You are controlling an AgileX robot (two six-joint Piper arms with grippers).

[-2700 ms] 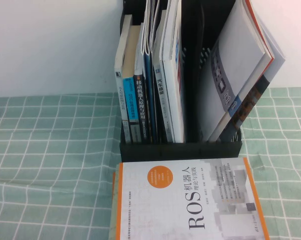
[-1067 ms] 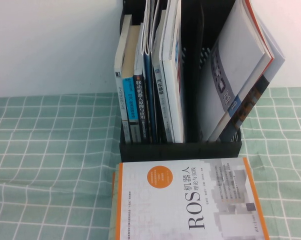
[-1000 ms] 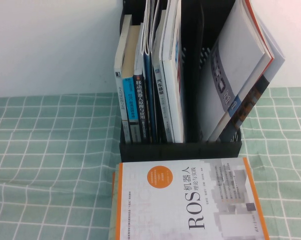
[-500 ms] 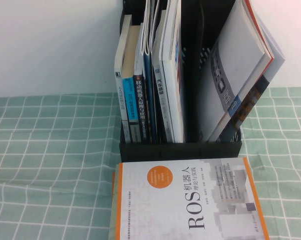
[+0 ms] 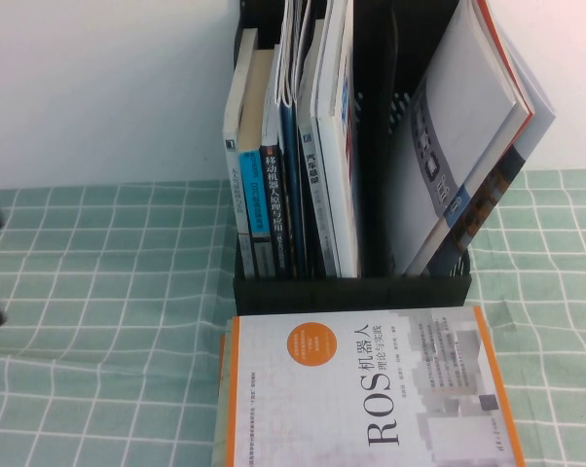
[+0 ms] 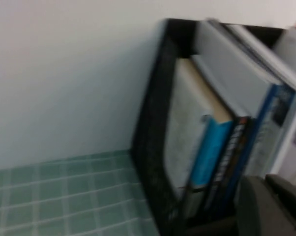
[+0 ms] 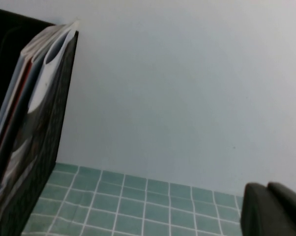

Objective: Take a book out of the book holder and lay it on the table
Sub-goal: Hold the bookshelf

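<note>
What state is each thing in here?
Book holder: upright, books in its slots.
Booklets: standing in the holder.
Grey book: leaning in right slot.
ROS book: flat on table, before holder.
Left gripper: left of holder, above table.
Right gripper: shut, right of holder.

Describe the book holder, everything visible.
The book holder is a black plastic upright rack with several slots and perforated side walls. It stands on the green checked table against a white wall. Paperbacks and thin booklets stand upright in its left slots; a grey-covered book leans tilted in the right one. The ROS book lies flat before its front lip.
</note>
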